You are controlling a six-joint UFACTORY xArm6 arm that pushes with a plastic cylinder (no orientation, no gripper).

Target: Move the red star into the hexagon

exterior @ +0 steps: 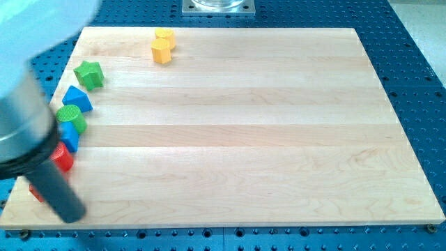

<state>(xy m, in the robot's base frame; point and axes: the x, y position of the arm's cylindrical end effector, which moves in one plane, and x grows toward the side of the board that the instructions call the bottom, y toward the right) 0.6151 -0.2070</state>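
A yellow hexagon block (161,51) lies near the view's top, left of centre, touching a second yellow block (165,35) just above it. Two red blocks sit at the board's left edge. One (63,158) is half covered by my rod. Of the other (35,193) only a sliver shows behind the rod. I cannot tell which of them is the star. My tip (71,213) rests on the board at the lower left, just below and right of the red blocks and far from the hexagon.
A green star (89,74), a blue wedge-like block (77,99), a green round block (71,119) and a blue block (70,137) run down the left edge of the wooden board (251,139). A blue perforated table surrounds the board. The arm's blurred body fills the upper left corner.
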